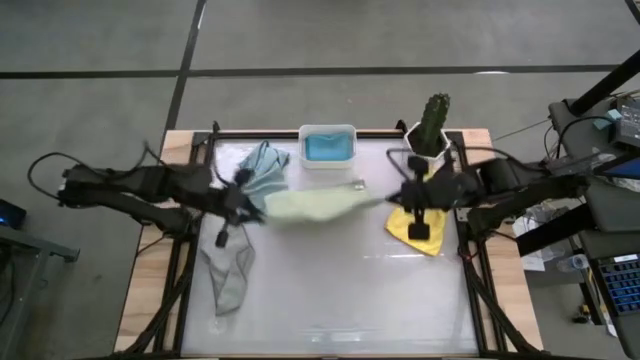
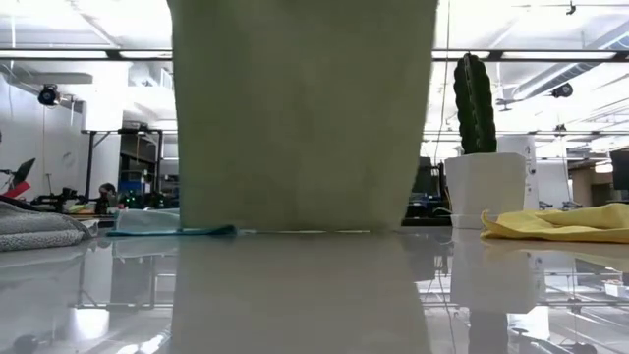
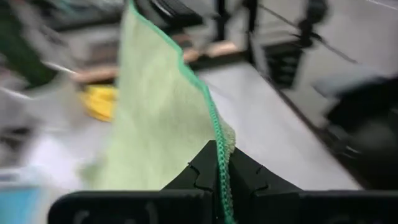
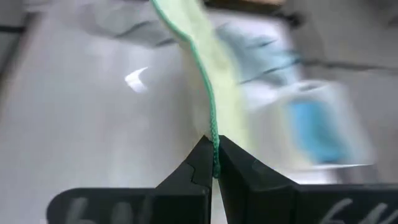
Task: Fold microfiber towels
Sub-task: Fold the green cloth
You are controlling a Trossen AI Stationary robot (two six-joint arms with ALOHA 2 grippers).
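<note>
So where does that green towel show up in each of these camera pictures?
High view: the sage green towel stretched mid-table between both grippers.
Low view: hanging curtain filling the centre.
Left wrist view: pinched edge.
Right wrist view: pinched edge.
Shared landmark: the yellow towel, beside it.

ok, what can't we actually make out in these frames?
- Low view: the green towel hangs across the middle, partly hiding the white tub; both grippers are out of frame.
- High view: left gripper and right gripper fingers too small to read.
- Left wrist view: yellow towel blurred.
</note>
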